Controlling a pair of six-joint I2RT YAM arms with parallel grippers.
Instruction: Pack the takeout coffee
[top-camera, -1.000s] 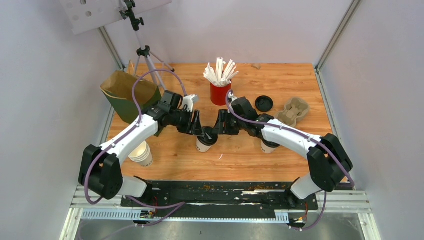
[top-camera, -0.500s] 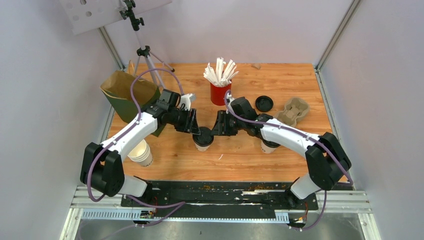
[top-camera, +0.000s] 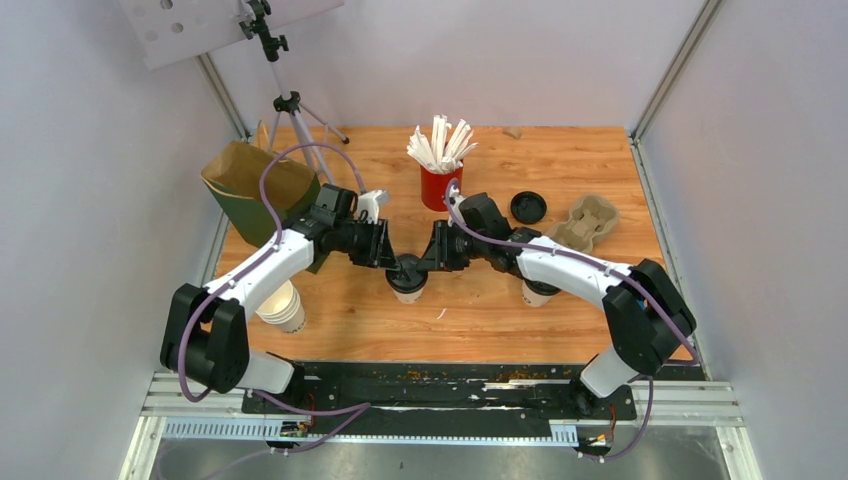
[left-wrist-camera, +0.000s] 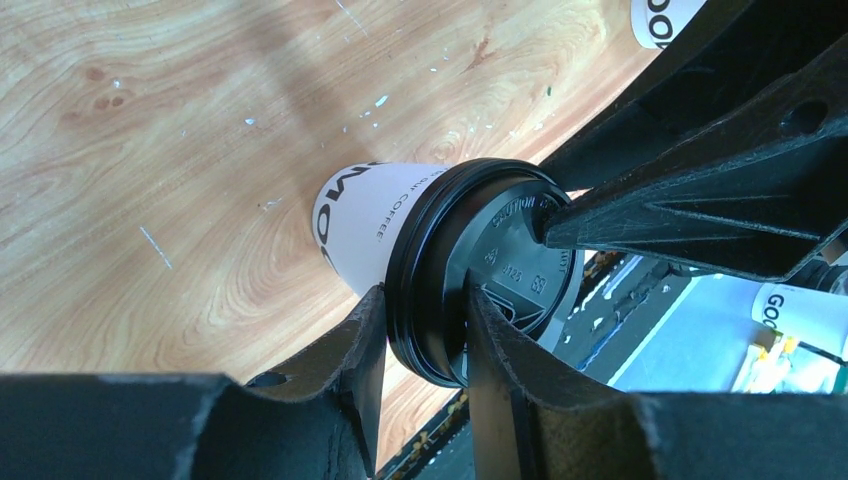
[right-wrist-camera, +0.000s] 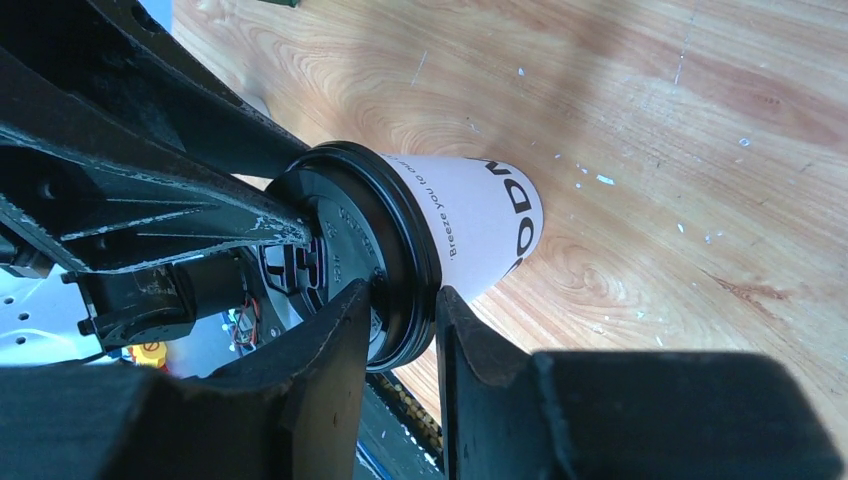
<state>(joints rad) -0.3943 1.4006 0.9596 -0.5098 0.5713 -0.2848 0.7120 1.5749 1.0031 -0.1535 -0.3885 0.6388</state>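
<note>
The takeout coffee (top-camera: 407, 281) is a white paper cup with a black lid, standing upright on the wooden table near the middle front. My left gripper (top-camera: 392, 262) comes in from the left, my right gripper (top-camera: 425, 262) from the right, and both meet at the lid. In the left wrist view the cup wall (left-wrist-camera: 365, 225) shows under the lid (left-wrist-camera: 470, 260); my left gripper (left-wrist-camera: 425, 335) is shut on the lid's rim. In the right wrist view my right gripper (right-wrist-camera: 402, 320) pinches the opposite rim of the lid (right-wrist-camera: 405, 240) above the cup (right-wrist-camera: 485, 210).
An open green paper bag (top-camera: 252, 188) stands at the left edge behind the left arm. A red cup of white sticks (top-camera: 437, 186) is behind the grippers. A loose black lid (top-camera: 527, 207), a cardboard carrier (top-camera: 586, 222), another cup (top-camera: 535, 294) and stacked cups (top-camera: 283, 306) lie around.
Both grippers have narrowed onto the lid's rim. The cup and both grippers have shifted slightly left.
</note>
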